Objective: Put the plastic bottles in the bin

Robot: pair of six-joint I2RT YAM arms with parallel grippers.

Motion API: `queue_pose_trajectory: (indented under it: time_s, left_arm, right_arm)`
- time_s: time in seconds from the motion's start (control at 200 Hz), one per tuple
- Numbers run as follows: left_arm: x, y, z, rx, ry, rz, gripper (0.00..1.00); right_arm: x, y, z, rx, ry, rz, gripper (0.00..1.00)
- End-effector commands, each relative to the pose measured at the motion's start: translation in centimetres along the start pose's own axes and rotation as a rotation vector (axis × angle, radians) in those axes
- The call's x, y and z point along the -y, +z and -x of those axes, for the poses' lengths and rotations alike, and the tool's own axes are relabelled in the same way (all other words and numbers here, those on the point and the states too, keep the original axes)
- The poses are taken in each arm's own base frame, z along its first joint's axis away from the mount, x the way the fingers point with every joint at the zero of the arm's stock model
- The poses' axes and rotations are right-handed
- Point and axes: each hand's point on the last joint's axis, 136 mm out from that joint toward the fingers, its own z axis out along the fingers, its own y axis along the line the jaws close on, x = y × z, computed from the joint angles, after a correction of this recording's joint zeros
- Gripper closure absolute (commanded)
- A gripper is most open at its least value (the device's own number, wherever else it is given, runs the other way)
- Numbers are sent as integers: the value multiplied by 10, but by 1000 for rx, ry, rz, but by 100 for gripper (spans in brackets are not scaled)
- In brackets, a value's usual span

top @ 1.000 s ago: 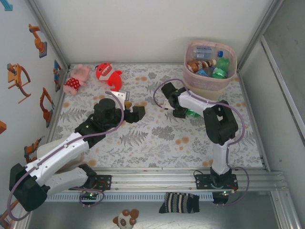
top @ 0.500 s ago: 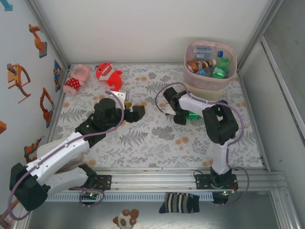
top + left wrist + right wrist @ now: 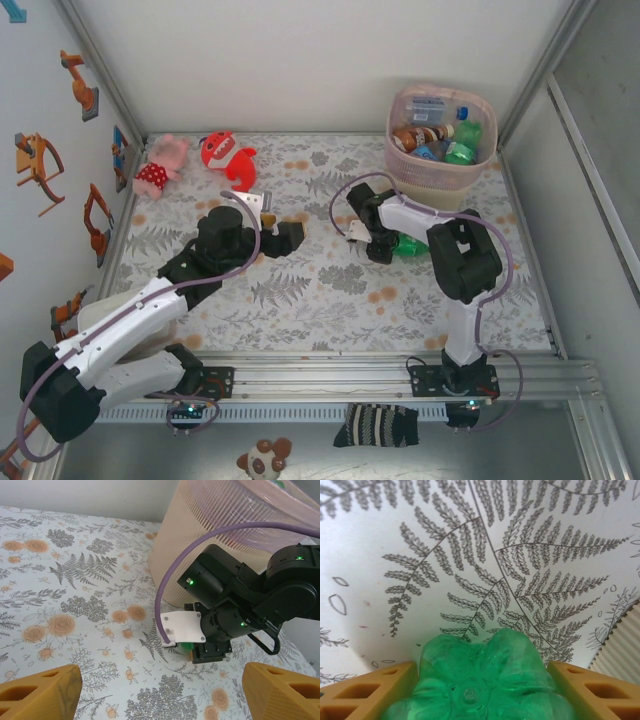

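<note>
A green plastic bottle [image 3: 410, 243] lies on the fern-print mat just in front of the bin [image 3: 437, 178]. In the right wrist view its base [image 3: 479, 680] sits between my orange fingers [image 3: 365, 692], which are closing in on both sides. My right gripper [image 3: 386, 246] is low on the mat, closing on this bottle. The bin, pink above and cream below, holds several bottles [image 3: 440, 135]. My left gripper [image 3: 287, 236] hovers open over the mat's middle, nothing between its fingers [image 3: 40, 692]. The left wrist view faces the right gripper [image 3: 209, 652], a sliver of green bottle [image 3: 186, 646] and the bin wall [image 3: 200, 535].
A pink plush toy [image 3: 160, 165] and a red plush toy [image 3: 226, 156] lie at the back left of the mat. A striped sock [image 3: 376, 426] lies beyond the near rail. The bin's ribbed wall [image 3: 622, 647] is close on the right of the right gripper.
The right gripper has slid a little nearer along the mat, and its fingers have closed in on the green bottle. The left arm has not moved.
</note>
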Motion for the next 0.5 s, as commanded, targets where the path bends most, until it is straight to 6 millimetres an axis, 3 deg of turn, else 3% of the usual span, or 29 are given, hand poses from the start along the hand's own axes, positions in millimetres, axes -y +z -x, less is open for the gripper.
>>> queue_pose_trajectory:
  time_s: [0.0,0.275,0.496]
  left_arm:
    - [-3,-6,6,35,-18,7,17]
    - [-6,-10,6,44,-13,18,17]
    - [-9,-14,5,52,-13,29,17]
  right_arm:
    - [-12,-10,-9,4,13,53,37]
    - [-10,-33,1,92,82,68,43]
    - [-2,-83,19,294,212,91,45]
